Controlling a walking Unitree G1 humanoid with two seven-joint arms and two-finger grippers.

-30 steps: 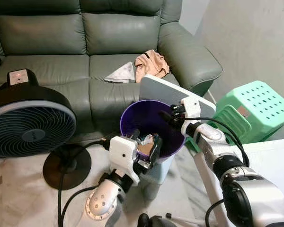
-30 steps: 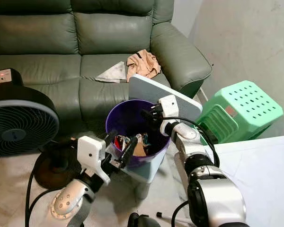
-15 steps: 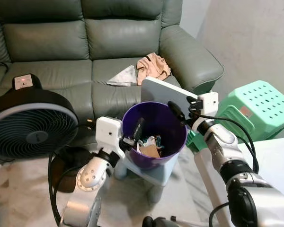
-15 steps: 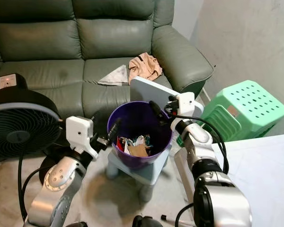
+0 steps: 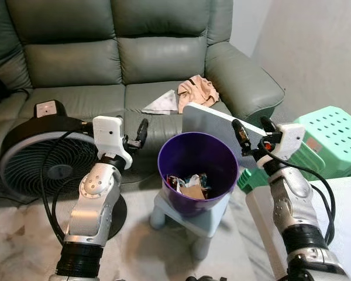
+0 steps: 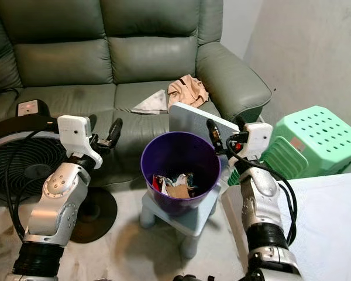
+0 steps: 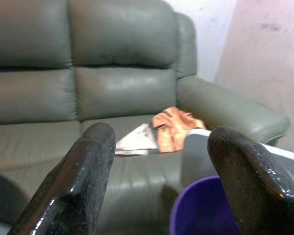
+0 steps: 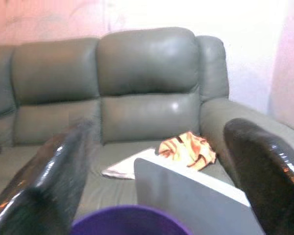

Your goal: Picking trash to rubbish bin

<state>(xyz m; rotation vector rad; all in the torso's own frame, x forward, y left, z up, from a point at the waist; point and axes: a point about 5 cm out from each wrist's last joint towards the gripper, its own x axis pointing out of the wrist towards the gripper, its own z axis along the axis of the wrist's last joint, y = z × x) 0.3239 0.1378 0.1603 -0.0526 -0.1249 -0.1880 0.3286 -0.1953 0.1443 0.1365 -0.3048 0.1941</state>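
Left eye view: the round purple plastic rubbish bin (image 5: pixel 194 170) holds crumpled trash (image 5: pixel 190 185). At its nine o'clock hangs the left gripper (image 5: pixel 136 136), at three o'clock the right gripper (image 5: pixel 253 132); both have fingers spread wide, holding nothing.

left gripper (image 5: pixel 141 130) risen clear of purple bin (image 5: pixel 194 170), trash (image 5: pixel 190 185) dropped inside

Left gripper (image 5: pixel 139 133) raised, fingers spread, empty; right gripper (image 5: pixel 251 130) raised, fingers spread, empty.
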